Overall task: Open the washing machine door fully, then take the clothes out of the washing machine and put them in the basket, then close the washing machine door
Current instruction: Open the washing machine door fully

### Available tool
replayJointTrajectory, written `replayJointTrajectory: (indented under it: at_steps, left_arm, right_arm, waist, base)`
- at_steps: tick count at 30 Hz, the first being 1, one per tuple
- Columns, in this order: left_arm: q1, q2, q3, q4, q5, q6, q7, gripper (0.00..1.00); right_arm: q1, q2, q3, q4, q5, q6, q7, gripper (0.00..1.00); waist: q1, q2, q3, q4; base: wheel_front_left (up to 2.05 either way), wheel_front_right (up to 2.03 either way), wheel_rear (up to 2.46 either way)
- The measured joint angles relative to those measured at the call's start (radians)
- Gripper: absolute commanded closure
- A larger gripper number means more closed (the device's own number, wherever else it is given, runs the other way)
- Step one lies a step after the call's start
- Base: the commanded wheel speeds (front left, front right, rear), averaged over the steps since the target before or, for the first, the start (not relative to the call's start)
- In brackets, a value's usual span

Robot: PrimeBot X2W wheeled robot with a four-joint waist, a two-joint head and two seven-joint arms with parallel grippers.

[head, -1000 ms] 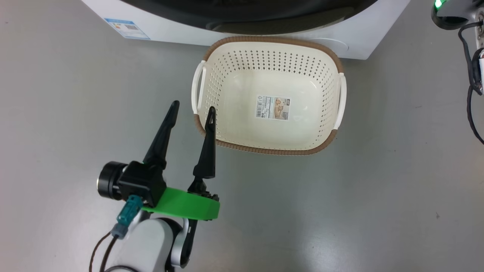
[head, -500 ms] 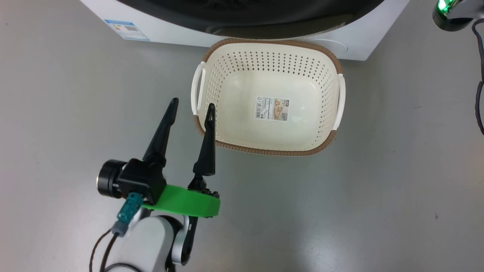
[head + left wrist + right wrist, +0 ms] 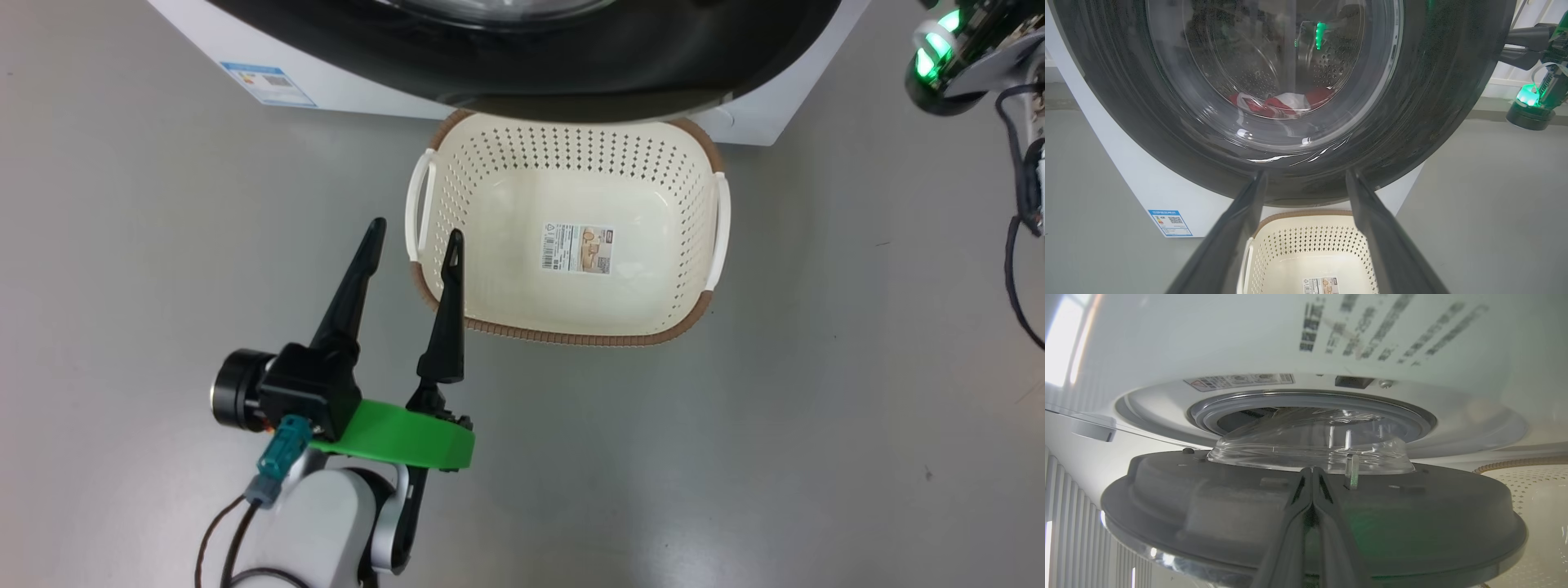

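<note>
The left gripper [image 3: 416,230] holds its two fingers [image 3: 351,286] spread wide with nothing between them, above the floor [image 3: 816,425]. In the head view the inner fingertip overlaps the near left corner of the basket [image 3: 563,336]; whether it touches the brown rim cannot be told.

The right gripper [image 3: 1312,470] has its fingers [image 3: 1292,539] pressed together and grips nothing. They lie along the grey inner face of the washing machine door [image 3: 1208,506], pointing at the bulging glass bowl [image 3: 1310,451]. Contact with the door is hard to judge. In the left wrist view those dark fingers reach the door's right rim and their tips are hidden behind it, with a green-lit wrist [image 3: 931,61] beside them.

The door stands ajar, with a gap between it and the front of the washing machine [image 3: 367,94]. The printed text on that white front is blurred in the right wrist view.

The clothes [image 3: 1286,102] lie low in the perforated drum [image 3: 1331,67], red with white patches. They are seen through the glass and its reflections, so their number cannot be made out.

The basket stands on the floor just in front of the machine. It holds a paper label [image 3: 575,248] on its bottom. In the head view its far rim is cut off by the door's black rim. A blue label [image 3: 268,83] sits on the machine's lower left corner.
</note>
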Motion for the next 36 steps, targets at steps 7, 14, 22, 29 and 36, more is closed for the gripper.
replayJointTrajectory:
  at_steps: [7, 14, 22, 29, 36]
  left_arm:
    - [0.0, 0.0, 0.002, 0.008, 0.0, 0.0, 0.0, 0.0]
    - [0.002, 0.0, 0.003, 0.014, 0.0, 0.0, 0.0, 0.0]
    - [0.005, 0.0, 0.008, 0.025, 0.0, -0.001, 0.0, 0.0]
    - [0.012, 0.0, 0.011, 0.034, 0.0, -0.002, 0.0, 0.0]
    - [0.025, 0.0, 0.01, 0.036, 0.0, -0.003, 0.0, 0.0]
  right_arm:
    - [0.049, 0.017, -0.001, -0.029, 0.001, 0.0, 0.024, 1.0]
    - [0.11, 0.035, -0.007, -0.061, 0.009, 0.0, 0.044, 1.0]
    - [0.165, 0.051, -0.021, -0.074, 0.01, 0.0, 0.056, 1.0]
    - [0.186, 0.064, -0.037, -0.074, 0.01, 0.0, 0.037, 1.0]
    - [0.211, 0.084, -0.097, -0.123, 0.011, 0.0, -0.027, 1.0]
  waist:
    - [0.0, 0.0, -0.019, -0.007]
    - [0.0, 0.0, -0.042, -0.014]
    - [0.0, -0.0001, -0.069, -0.016]
    - [0.0, 0.0, -0.085, -0.014]
    - [0.0, 0.0, -0.093, -0.014]
  base:
    - [0.0, 0.0, 0.0]
    - [0.0, 0.0, 0.0]
    - [0.0, 0.0, 0.0]
    - [0.0, 0.0, 0.0]
    - [0.0, 0.0, 0.0]
